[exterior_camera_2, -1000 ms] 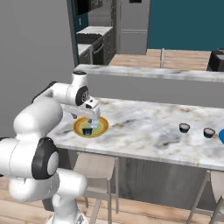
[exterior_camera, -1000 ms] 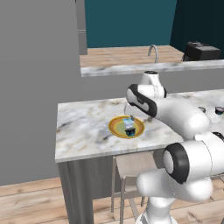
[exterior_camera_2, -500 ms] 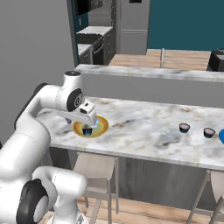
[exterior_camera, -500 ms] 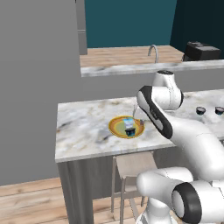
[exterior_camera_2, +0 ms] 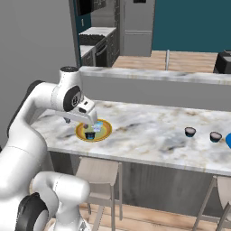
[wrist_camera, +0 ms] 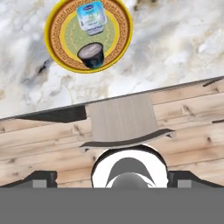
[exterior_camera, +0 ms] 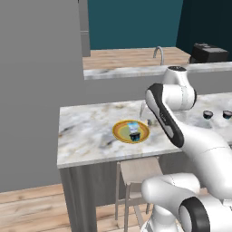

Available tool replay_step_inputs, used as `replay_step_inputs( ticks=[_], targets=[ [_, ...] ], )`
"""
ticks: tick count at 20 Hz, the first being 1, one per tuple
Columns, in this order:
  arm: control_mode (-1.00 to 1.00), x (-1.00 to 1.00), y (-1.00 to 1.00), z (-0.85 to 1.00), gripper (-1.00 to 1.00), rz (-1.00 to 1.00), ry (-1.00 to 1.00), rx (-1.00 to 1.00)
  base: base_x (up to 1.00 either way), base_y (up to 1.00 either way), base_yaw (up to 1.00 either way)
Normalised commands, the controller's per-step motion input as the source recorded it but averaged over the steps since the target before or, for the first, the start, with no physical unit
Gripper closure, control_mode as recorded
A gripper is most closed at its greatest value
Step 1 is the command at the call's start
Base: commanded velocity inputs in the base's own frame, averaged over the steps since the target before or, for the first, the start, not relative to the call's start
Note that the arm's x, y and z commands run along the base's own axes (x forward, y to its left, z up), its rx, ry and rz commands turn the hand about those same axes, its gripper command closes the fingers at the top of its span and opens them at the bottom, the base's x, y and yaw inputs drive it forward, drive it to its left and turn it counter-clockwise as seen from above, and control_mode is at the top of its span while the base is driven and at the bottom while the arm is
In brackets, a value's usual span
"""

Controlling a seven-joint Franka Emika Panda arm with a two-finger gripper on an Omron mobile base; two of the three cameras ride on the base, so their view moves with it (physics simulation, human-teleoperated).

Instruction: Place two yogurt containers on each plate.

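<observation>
The orange-rimmed plate (exterior_camera: 116,132) (exterior_camera_2: 107,131) (wrist_camera: 51,38) lies on the marble island near its front edge. Two yogurt containers rest on it, side by side: a pale blue-white one (exterior_camera: 132,125) (exterior_camera_2: 97,127) (wrist_camera: 91,16) and a dark one with a pale top (exterior_camera: 135,135) (exterior_camera_2: 90,135) (wrist_camera: 92,54). My gripper (exterior_camera: 144,112) (exterior_camera_2: 89,120) (wrist_camera: 113,178) hangs open and empty above the island's front edge, clear of both cups. Two more dark yogurt containers (exterior_camera_2: 190,131) (exterior_camera_2: 215,136) (exterior_camera: 208,114) stand far to the right. The blue plate (exterior_camera_2: 228,140) peeks in at the right edge.
A wooden stool (wrist_camera: 122,120) (exterior_camera_2: 97,170) stands under the island's front edge below the plate. A raised counter with a faucet (exterior_camera_2: 167,58) runs behind the island. Bare marble stretches between the plate and the far cups.
The hand has risen and drawn back from the orange-rimmed plate, jaws wide, leaving both cups on it. The arm's elbow has swung back.
</observation>
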Motion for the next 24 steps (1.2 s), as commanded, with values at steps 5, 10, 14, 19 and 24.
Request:
replay_step_inputs(
  ticks=[5, 10, 14, 19, 24],
  targets=[
    [-1.0, 0.0, -0.04, 0.27, -1.0, 0.03, 0.0, 0.0, 0.0, 0.0, 0.0],
    [-1.0, -0.03, -0.13, 0.17, -1.0, 0.08, -0.02, 0.0, 0.0, 0.0, 0.0],
    [-1.0, -0.16, -0.1, 0.01, -1.0, 0.12, -0.03, 0.0, 0.0, 0.0, 0.0],
    [-1.0, -0.09, 0.0, 0.0, -1.0, 0.05, 0.0, -0.04, 0.0, 0.0, 0.0],
    [-1.0, -0.1, 0.03, -0.05, -1.0, 0.01, -0.03, -0.08, 0.0, 0.0, 0.0]
  ],
)
